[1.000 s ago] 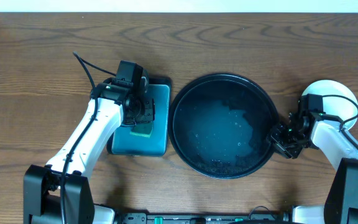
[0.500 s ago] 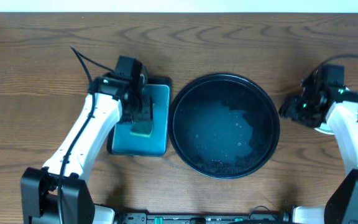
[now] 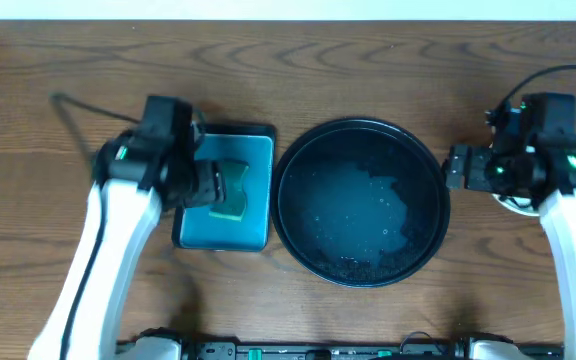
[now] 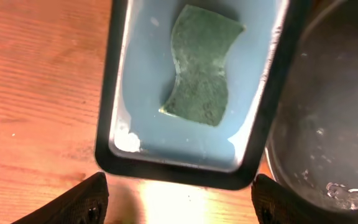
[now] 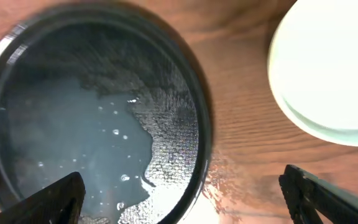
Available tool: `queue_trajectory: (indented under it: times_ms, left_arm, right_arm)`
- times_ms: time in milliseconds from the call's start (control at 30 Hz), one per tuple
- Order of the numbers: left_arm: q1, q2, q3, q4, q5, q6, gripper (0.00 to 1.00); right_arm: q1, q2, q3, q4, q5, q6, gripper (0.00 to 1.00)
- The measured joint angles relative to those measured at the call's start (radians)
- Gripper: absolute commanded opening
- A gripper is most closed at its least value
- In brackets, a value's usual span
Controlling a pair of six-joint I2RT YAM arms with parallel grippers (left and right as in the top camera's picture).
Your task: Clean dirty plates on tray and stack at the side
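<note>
Large round black raised-rim tray (image 3: 313, 165) is sitting mid-bench holding no plates, just a water film (image 5: 73, 137), so I'm reading the task as essentially done. Small round pale mint-white plastic plates (image 5: 328, 68) are lying stacked on the brown wooden bench (image 3: 368, 60) to the right of the tray, near its rim but not touching it. The top one is looking clean and a second rim is showing under it. The yellow one isn't visible, so I can't confirm it's in there. Right fingers (image 5: 55, 202) are spread wide and holding nothing, hanging over the gap between tray and stack. Left fingers (image 4: 79, 202) are likewise spread and empty, hovering above one end of the rectangular teal dark-rimmed tray (image 4: 142, 93), where the green wavy sponge (image 4: 201, 68) is lying loose. Risks I'm seeing: the right arm (image 3: 568, 215) is covering most of the stack from overhead, so a low sweep or retract is likely clipping the top plate. It's smooth plastic and possibly wet, so it's going to skate off. A drop toward the black tray is risking a rim catch and water slopping onto the bench. On the left, an off-centre descent is landing on the teal tray's rim and tipping it. Lower plates are hidden, so leftover ink is going unchecked.
</note>
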Motion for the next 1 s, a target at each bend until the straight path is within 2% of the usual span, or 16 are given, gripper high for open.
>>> queue_trajectory:
  times_ms: [167,267,300,467,633,1000]
  left_arm:
    - [0.000,-0.273,-0.127,0.087,-0.001,0.000,0.75]
    - [0.000,-0.430,-0.228,0.155,-0.001,0.000,0.76]
    - [0.000,-0.482,-0.256,0.160,-0.001,0.000,0.86]
    - [0.000,-0.696,-0.340,0.145,-0.003,-0.004,0.86]
    - [0.000,-0.764,-0.349,0.129,-0.004,-0.004,0.87]
    - [0.000,-0.764,-0.350,0.129,-0.004,-0.004,0.87]
  right_arm:
    - [0.013,-0.200,-0.016,0.008,0.033,0.000,0.99]
    - [0.018,-0.333,-0.092,0.048,0.058,-0.001,0.99]
    - [0.019,-0.382,-0.122,0.058,0.065,-0.001,0.99]
    - [0.019,-0.562,-0.208,0.056,0.075,-0.001,0.99]
    - [0.019,-0.649,-0.214,0.000,0.080,-0.001,0.99]
    - [0.019,-0.657,-0.219,-0.109,0.086,-0.001,0.99]
